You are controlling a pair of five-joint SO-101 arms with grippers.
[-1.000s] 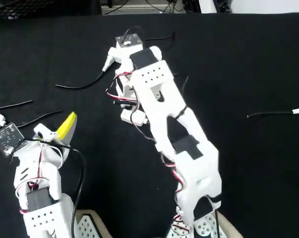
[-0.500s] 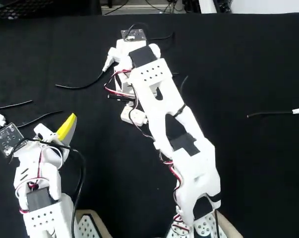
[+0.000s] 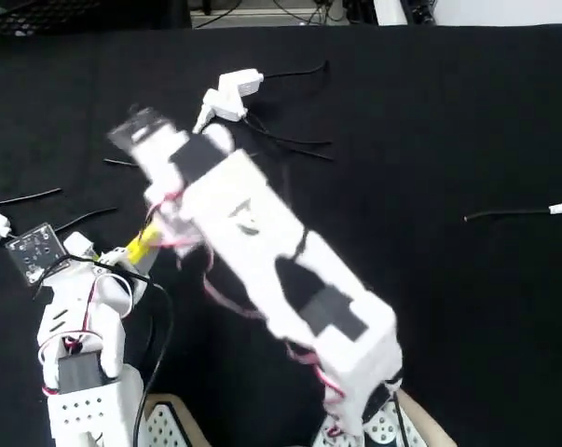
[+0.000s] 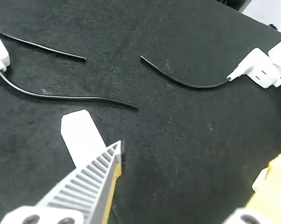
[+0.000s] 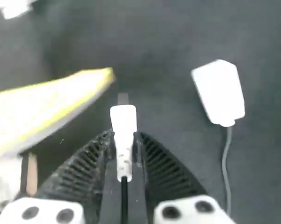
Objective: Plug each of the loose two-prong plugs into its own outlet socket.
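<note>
White plug (image 5: 123, 122) now farther left

Your table (image 4: 187, 116) wears a black matt cloth, faintly fuzzy and flecked with pale lint. Between the ribbed black plastic pads (image 5: 84, 163) of your right tool (image 5: 124, 140) sits a plug (image 5: 123, 123) of smooth white plastic, slightly glossy. Just beside that tool lies a connector (image 5: 218, 95) in the same smooth white plastic, its cord (image 5: 225, 158) thin and rubbery-looking. Your left tool (image 4: 196, 161) has one ribbed matt finger (image 4: 91, 179) and one of smooth yellow plastic (image 4: 273, 182).
</note>
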